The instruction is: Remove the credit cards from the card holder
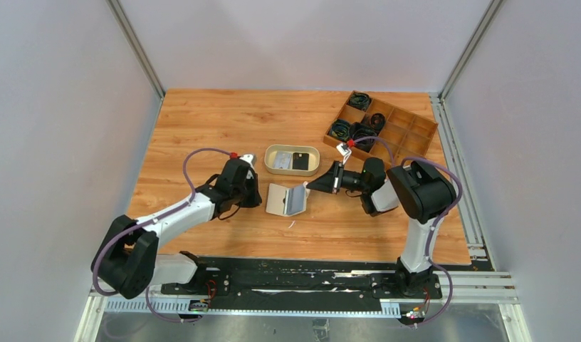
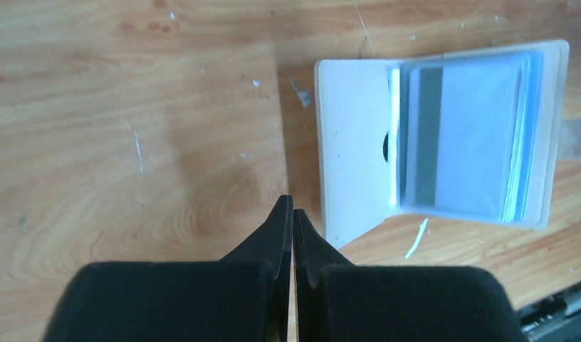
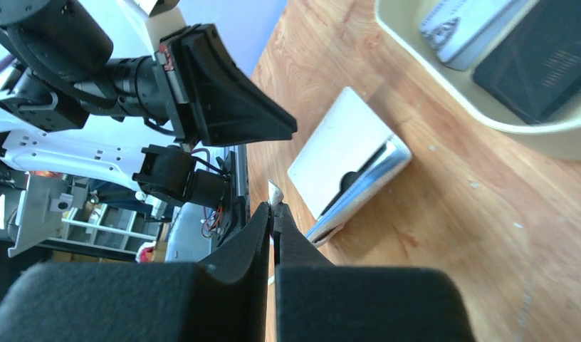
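left gripper [image 2: 292, 205] fingers together, empty, just beside card holder [image 2: 352, 142] left leaf | pale blue credit card [image 2: 480, 135] in right leaf, nearer closed right gripper [image 3: 274, 206], hold unclear

My left gripper [image 2: 292, 214] and my right gripper [image 3: 273, 214] have smooth, matt black plastic fingers. The table [image 2: 131, 107] is orange-brown wood grain with a low sheen, marked by pale scratches and white flecks. The card holder [image 2: 352, 142] is cream, matt and smooth; whether it is leather or imitation I cannot tell. The credit cards [image 2: 473, 135] are glossy pale blue and black plastic. The oval dish [image 3: 487, 107] is smooth, matt beige, and the compartment tray [image 1: 424, 127] is matt brown wood
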`<state>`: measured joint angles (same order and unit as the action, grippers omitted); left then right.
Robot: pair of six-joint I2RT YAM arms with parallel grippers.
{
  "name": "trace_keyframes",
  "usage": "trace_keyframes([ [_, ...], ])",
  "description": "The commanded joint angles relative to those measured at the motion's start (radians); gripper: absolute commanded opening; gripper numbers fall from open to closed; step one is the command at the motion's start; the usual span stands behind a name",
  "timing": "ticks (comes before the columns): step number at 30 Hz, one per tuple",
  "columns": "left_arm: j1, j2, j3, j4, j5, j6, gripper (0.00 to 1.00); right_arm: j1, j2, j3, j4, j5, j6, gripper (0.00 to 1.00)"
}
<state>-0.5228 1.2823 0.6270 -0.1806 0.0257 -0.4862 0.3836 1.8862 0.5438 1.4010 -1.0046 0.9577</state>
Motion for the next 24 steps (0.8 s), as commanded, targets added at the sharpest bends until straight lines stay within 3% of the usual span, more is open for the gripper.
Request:
trace_keyframes([
  [1, 0.004, -0.06, -0.063, 0.044, 0.065, -0.079, 0.0, -0.077, 0.09, 0.001, 0.162, -0.088, 0.121, 0.0],
  [6, 0.004, -0.091, -0.125, 0.09, 0.064, -0.134, 0.01, -0.091, 0.127, 0.017, 0.163, -0.101, 0.124, 0.0],
  [12, 0.004, -0.139, -0.16, 0.144, 0.037, -0.201, 0.37, -0.091, 0.134, 0.019, 0.163, -0.11, 0.121, 0.0],
  [17, 0.004, -0.265, -0.143, 0.084, -0.021, -0.225, 0.58, -0.091, 0.136, 0.018, 0.162, -0.112, 0.118, 0.0],
  [19, 0.005, -0.292, -0.133, 0.069, -0.023, -0.215, 0.66, -0.091, 0.139, 0.018, 0.164, -0.113, 0.118, 0.0],
  [24, 0.004, -0.193, -0.124, 0.13, 0.029, -0.213, 0.67, -0.09, 0.138, 0.014, 0.171, -0.114, 0.123, 0.0],
])
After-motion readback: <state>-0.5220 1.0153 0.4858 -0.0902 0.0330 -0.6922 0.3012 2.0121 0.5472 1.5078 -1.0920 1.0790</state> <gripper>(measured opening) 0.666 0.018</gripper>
